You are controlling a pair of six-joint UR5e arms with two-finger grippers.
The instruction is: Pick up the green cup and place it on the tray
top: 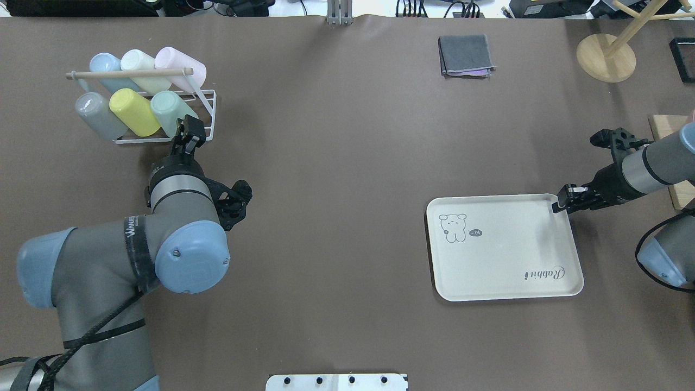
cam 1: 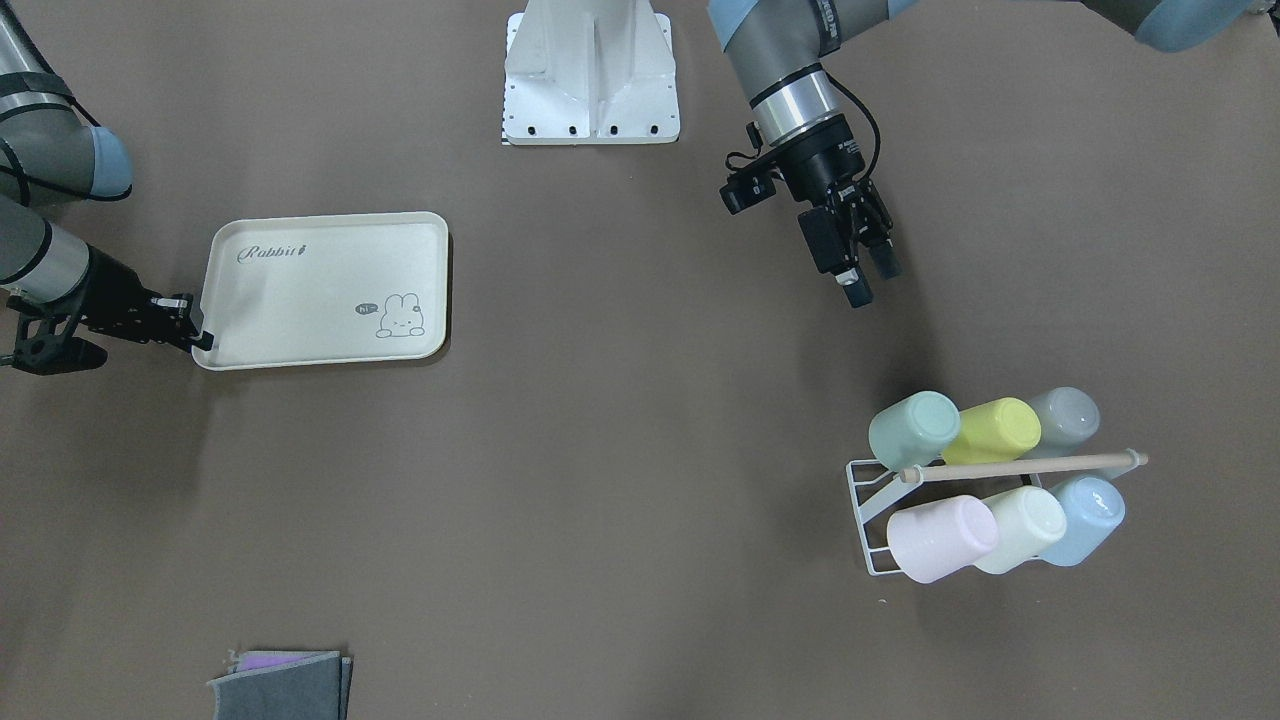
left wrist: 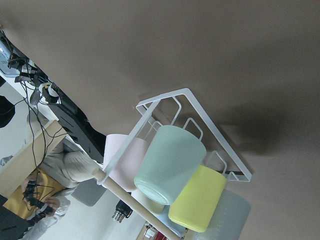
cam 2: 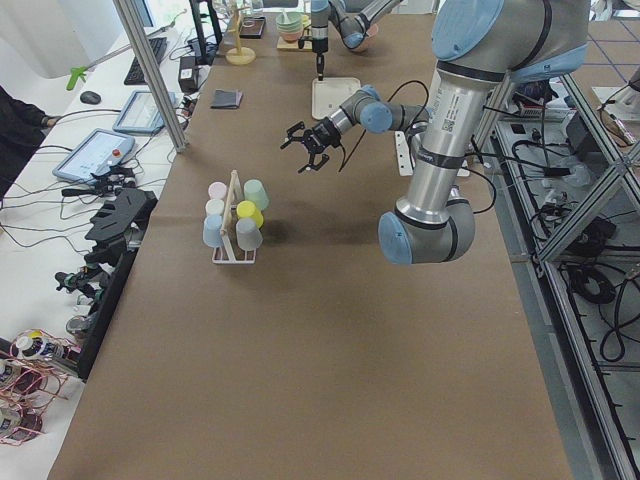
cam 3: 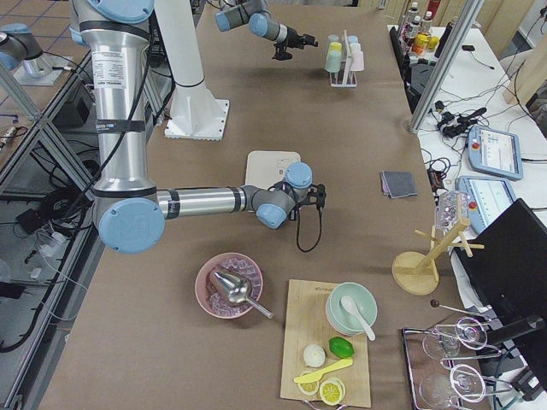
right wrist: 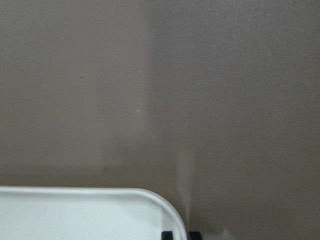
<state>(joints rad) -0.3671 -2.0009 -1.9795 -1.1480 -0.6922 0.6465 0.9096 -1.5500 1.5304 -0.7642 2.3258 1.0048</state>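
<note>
Green cup [cam 1: 915, 428] sits tilted on a prong of the white wire rack [cam 1: 865, 500], bottom up, at the end of the row on the robot's side. It touches the yellow cup [cam 1: 992, 430] next to it, w/ a grey cup [cam 1: 1065, 415] beyond that. Other row: pink [cam 1: 940, 538], pale cream-green [cam 1: 1022, 528] & blue [cam 1: 1088, 518] cups. A wooden bar [cam 1: 1020, 465] runs btwn the two rows.

Left gripper [cam 1: 872, 282] hangs above the bench [cam 1: 620, 450] near the green cup, not touching it. Jaws apart, nothing in them.

Tray [cam 1: 300, 300] lies flat, well apart from the rack, nothing on it. Right gripper [cam 1: 200, 338] is at one tray corner. In the wrist view its fingertips [right wrist: 167, 234] sit either side of the rim, still open, not pinching it.

Folded grey cloth [cam 1: 280, 685] lies at the bench edge far from the robot.
</note>
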